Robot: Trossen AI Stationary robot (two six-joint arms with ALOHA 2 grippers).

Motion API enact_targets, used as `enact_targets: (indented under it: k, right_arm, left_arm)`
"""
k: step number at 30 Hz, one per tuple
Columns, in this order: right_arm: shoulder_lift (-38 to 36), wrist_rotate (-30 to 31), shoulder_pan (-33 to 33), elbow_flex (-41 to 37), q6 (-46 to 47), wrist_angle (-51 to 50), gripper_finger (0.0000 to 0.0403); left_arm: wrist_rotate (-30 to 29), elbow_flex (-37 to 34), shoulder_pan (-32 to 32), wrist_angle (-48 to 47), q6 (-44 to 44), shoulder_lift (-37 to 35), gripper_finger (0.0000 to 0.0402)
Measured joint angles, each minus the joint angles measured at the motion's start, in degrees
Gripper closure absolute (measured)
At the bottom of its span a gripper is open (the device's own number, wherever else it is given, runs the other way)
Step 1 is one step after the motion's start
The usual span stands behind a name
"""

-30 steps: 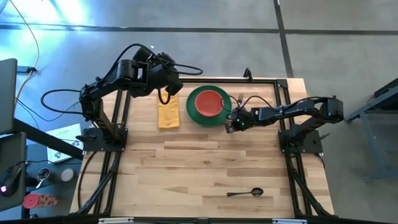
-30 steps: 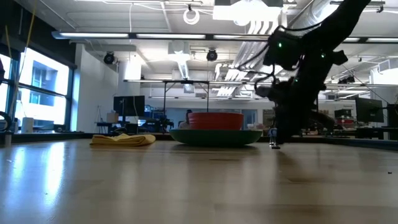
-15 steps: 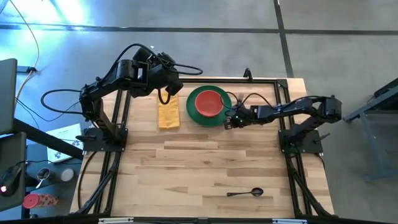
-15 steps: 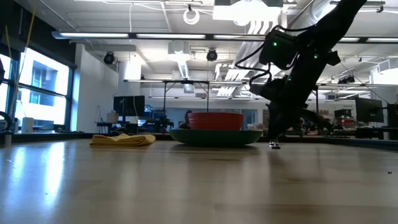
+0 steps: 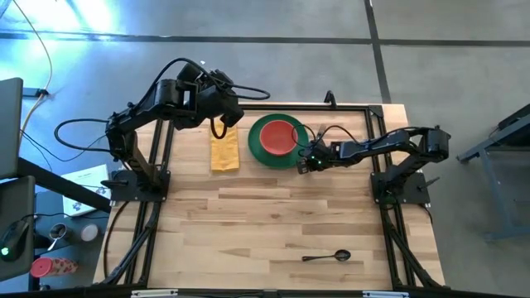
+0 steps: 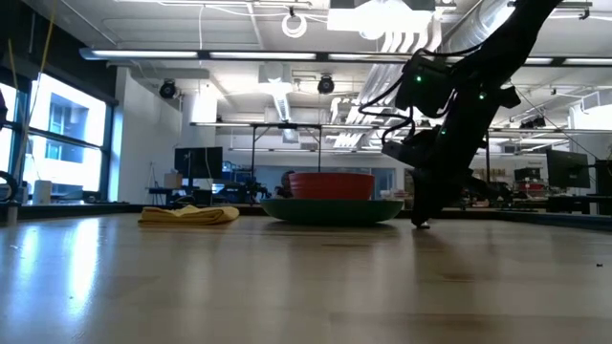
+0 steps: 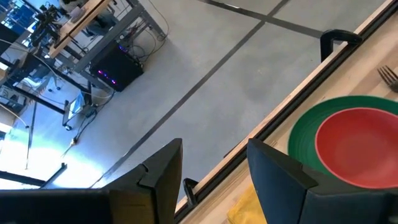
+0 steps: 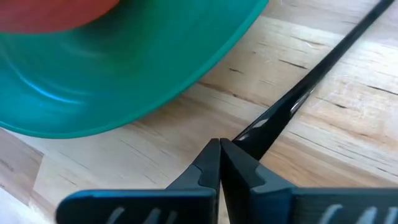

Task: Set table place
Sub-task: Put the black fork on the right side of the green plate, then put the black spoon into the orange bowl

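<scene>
A green plate (image 5: 255, 146) holding a red bowl (image 5: 277, 136) sits toward the table's far edge. The yellow napkin (image 5: 224, 151) lies flat to its left. The dark fork (image 8: 298, 99) lies on the wood right of the plate, tines (image 7: 388, 76) toward the far edge. My right gripper (image 8: 220, 152) is shut, its tips on the table at the fork's handle end, close to the plate's right rim (image 6: 382, 210). My left gripper (image 7: 214, 149) hovers open above the napkin's far end. The spoon (image 5: 328, 257) lies near the table's near edge. My right gripper touches the free end of the fork's handle (image 8: 249, 134) with the side of one shut fingertip (image 8: 239, 163); the handle meets that finger, not the seam between the two. The fingers come slanting down from the table's right. The fork lies flat on the table.
Black frame rails (image 5: 377, 124) run along the table's edges, and both arm bases stand on them. A cable (image 5: 331, 132) loops over the wood beside the fork. The middle planks (image 5: 265, 215) lie bare between the plate and the spoon.
My right gripper has shifted slightly toward the plate and tipped more steeply, its shut tips staying down at the table by the fork's handle end. The left arm, plate, bowl, napkin and spoon have kept still.
</scene>
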Motion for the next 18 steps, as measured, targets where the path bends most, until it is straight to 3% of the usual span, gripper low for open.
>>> enact_targets:
  k: [11, 18]
  right_arm:
    - [-1.7, -3.26, 0.0, -0.02, -2.07, -4.61, 0.0403]
    - [-5.81, -2.22, -0.72, -0.24, -2.61, -5.47, 0.0403]
  left_arm:
    - [-0.01, 0.0, 0.0, 0.0, 0.02, 0.0, 0.0231]
    - [-0.01, 0.0, 0.0, 0.0, 0.04, 0.0, 0.0231]
